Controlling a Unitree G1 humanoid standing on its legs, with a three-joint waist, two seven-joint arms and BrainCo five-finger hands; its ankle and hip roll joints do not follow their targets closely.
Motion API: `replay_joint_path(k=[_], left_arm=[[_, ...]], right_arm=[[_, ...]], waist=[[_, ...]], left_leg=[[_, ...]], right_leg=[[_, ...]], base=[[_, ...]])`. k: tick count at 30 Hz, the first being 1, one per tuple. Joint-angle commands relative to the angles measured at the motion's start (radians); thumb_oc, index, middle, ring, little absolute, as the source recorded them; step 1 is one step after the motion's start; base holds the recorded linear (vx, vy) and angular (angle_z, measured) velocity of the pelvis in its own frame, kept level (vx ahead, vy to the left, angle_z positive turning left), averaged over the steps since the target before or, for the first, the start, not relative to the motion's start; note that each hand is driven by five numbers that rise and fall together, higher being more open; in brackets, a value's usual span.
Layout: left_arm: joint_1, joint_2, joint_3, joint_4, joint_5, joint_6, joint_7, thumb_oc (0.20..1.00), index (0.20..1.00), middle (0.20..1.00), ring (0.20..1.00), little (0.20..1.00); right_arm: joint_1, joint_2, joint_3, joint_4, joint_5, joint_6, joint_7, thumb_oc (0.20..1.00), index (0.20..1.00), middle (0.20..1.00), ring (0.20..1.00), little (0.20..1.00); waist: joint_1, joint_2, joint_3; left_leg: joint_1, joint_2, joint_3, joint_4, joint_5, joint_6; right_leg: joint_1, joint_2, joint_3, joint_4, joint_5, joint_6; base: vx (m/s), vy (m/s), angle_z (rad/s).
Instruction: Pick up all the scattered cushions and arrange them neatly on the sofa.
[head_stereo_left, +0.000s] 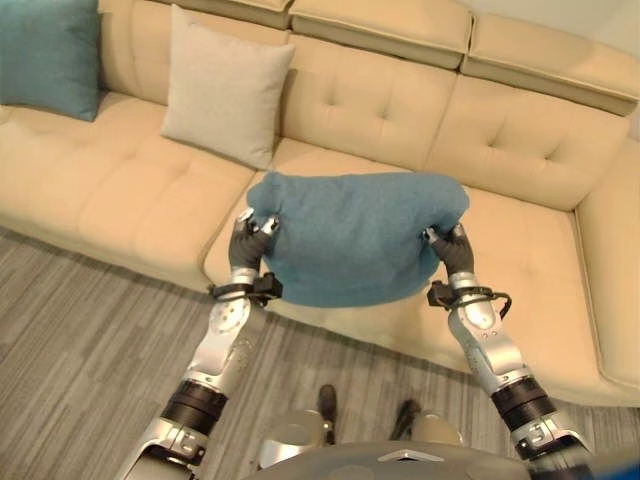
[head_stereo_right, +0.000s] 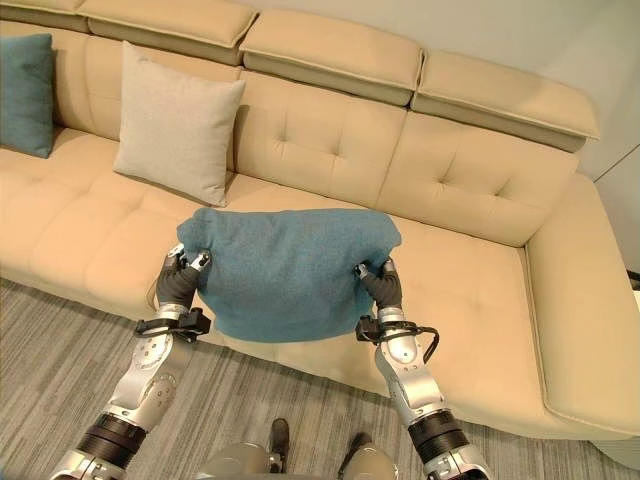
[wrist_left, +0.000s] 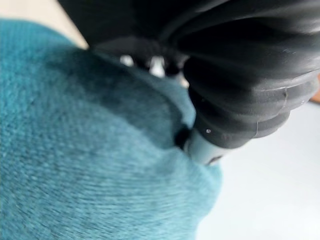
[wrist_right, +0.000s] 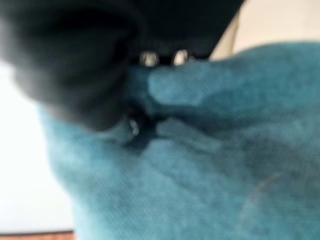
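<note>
A teal cushion (head_stereo_left: 350, 238) hangs in the air over the front of the beige sofa (head_stereo_left: 520, 150), held between both hands. My left hand (head_stereo_left: 248, 243) grips its left edge and my right hand (head_stereo_left: 449, 247) grips its right edge, fingers curled into the fabric. The wrist views show the teal fabric (wrist_left: 90, 165) pressed against each hand (wrist_right: 75, 75). A beige cushion (head_stereo_left: 224, 92) leans upright against the sofa back at the left. Another teal cushion (head_stereo_left: 50, 55) stands at the sofa's far left end.
The sofa seat (head_stereo_right: 470, 290) to the right of the held cushion is bare, and the sofa ends in an armrest at the far right (head_stereo_right: 585, 300). Grey striped carpet (head_stereo_left: 80, 370) lies in front of the sofa.
</note>
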Motion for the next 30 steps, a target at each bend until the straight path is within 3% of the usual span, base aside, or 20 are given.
replay_joint_path(k=[1,3,7,8,10,12,14,16,18,20,22,30], left_arm=[[-0.083,-0.065,-0.104,-0.137,0.069,-0.046,-0.097,0.2,0.2,0.2,0.2,0.2],[-0.086,-0.069,-0.103,-0.133,0.062,-0.05,-0.102,0.2,0.2,0.2,0.2,0.2],[-0.099,-0.078,-0.109,-0.121,0.055,-0.051,-0.11,0.2,0.2,0.2,0.2,0.2],[-0.105,-0.085,-0.118,-0.118,0.03,-0.047,-0.111,0.2,0.2,0.2,0.2,0.2],[-0.109,-0.088,-0.125,-0.117,0.027,-0.045,-0.119,0.2,0.2,0.2,0.2,0.2],[-0.12,-0.087,-0.141,-0.111,0.035,-0.039,-0.12,0.2,0.2,0.2,0.2,0.2],[-0.124,-0.087,-0.147,-0.117,0.032,-0.038,-0.117,0.2,0.2,0.2,0.2,0.2],[-0.119,-0.089,-0.147,-0.117,0.025,-0.037,-0.115,0.2,0.2,0.2,0.2,0.2],[-0.111,-0.091,-0.145,-0.117,0.022,-0.034,-0.117,0.2,0.2,0.2,0.2,0.2],[-0.11,-0.09,-0.143,-0.115,0.026,-0.034,-0.111,0.2,0.2,0.2,0.2,0.2],[-0.108,-0.09,-0.137,-0.118,0.025,-0.036,-0.112,0.2,0.2,0.2,0.2,0.2],[-0.088,-0.055,-0.116,-0.134,0.05,-0.033,-0.115,0.2,0.2,0.2,0.2,0.2]], right_arm=[[-0.153,0.042,0.055,-0.087,-0.028,-0.097,0.069,0.2,0.2,0.2,0.2,0.2],[-0.155,0.034,0.051,-0.094,-0.036,-0.095,0.069,0.2,0.2,0.2,0.2,0.2],[-0.157,0.029,0.049,-0.093,-0.028,-0.096,0.076,0.2,0.2,0.2,0.2,0.2],[-0.147,0.02,0.046,-0.107,-0.02,-0.099,0.075,0.2,0.2,0.2,0.2,0.2],[-0.14,0.012,0.042,-0.113,-0.012,-0.101,0.078,0.2,0.2,0.2,0.2,0.2],[-0.123,0.008,0.031,-0.109,0.009,-0.11,0.072,0.2,0.2,0.2,0.2,0.2],[-0.125,0.001,0.035,-0.127,0.019,-0.115,0.07,0.2,0.2,0.2,0.2,0.2],[-0.127,0.001,0.032,-0.124,0.027,-0.113,0.07,0.2,0.2,0.2,0.2,0.2],[-0.128,-0.002,0.027,-0.12,0.031,-0.114,0.073,0.2,0.2,0.2,0.2,0.2],[-0.127,0.001,0.021,-0.118,0.028,-0.119,0.067,0.2,0.2,0.2,0.2,0.2],[-0.123,-0.001,0.017,-0.115,0.026,-0.118,0.067,0.2,0.2,0.2,0.2,0.2],[-0.127,0.034,0.002,-0.094,0.026,-0.115,0.077,0.2,0.2,0.2,0.2,0.2]], waist=[[0.004,0.006,-0.043],[-0.005,-0.002,-0.042],[-0.006,-0.019,-0.054],[-0.014,-0.027,-0.06],[-0.018,-0.032,-0.066],[-0.026,-0.04,-0.065],[-0.017,-0.047,-0.045],[-0.007,-0.046,-0.035],[-0.005,-0.051,-0.036],[0.007,-0.043,-0.034],[0.014,-0.04,-0.029],[0.025,-0.035,-0.046]], left_leg=[[0.028,0.049,-0.085,0.051,-0.084,-0.07],[0.041,0.052,-0.095,0.052,-0.095,-0.078],[0.06,0.056,-0.106,0.064,-0.126,-0.091],[0.053,0.068,-0.133,0.108,-0.146,-0.11],[0.036,0.092,-0.151,0.163,-0.154,-0.136],[-0.016,0.148,-0.132,0.277,-0.099,-0.169],[-0.083,0.145,-0.182,0.407,-0.083,-0.174],[-0.114,0.116,-0.211,0.367,-0.098,-0.167],[-0.132,0.115,-0.199,0.28,-0.107,-0.159],[-0.158,0.112,-0.218,0.177,-0.047,-0.166],[-0.178,0.11,-0.234,0.167,-0.016,-0.174],[-0.087,0.07,-0.192,0.128,-0.064,-0.118]], right_leg=[[0.037,0.036,0.02,-0.14,0.187,0.032],[0.023,0.034,0.053,-0.162,0.224,0.05],[0.058,0.044,0.051,-0.2,0.217,0.045],[0.068,0.07,0.073,-0.179,0.189,0.029],[0.084,0.083,0.042,-0.177,0.16,0.01],[0.117,0.104,0.004,-0.178,0.129,-0.018],[0.154,0.137,-0.02,-0.193,0.1,-0.043],[0.158,0.142,-0.006,-0.201,0.089,-0.041],[0.167,0.14,0.004,-0.207,0.079,-0.037],[0.169,0.15,0.02,-0.201,0.067,-0.034],[0.171,0.151,0.031,-0.183,0.056,-0.036],[0.176,0.099,0.07,-0.101,0.041,-0.009]], base=[[0.19,-0.08,-0.2],[0.21,-0.102,-0.21],[0.24,-0.121,0.12],[0.25,-0.151,0.18],[0.27,-0.227,0.21],[0.19,-0.242,0.54],[0.17,-0.219,0.72],[0.1,-0.042,0.08],[0.11,0.057,-0.12],[0.12,0.102,-0.04],[0.09,0.111,-0.16],[0.12,0.186,-0.33]])
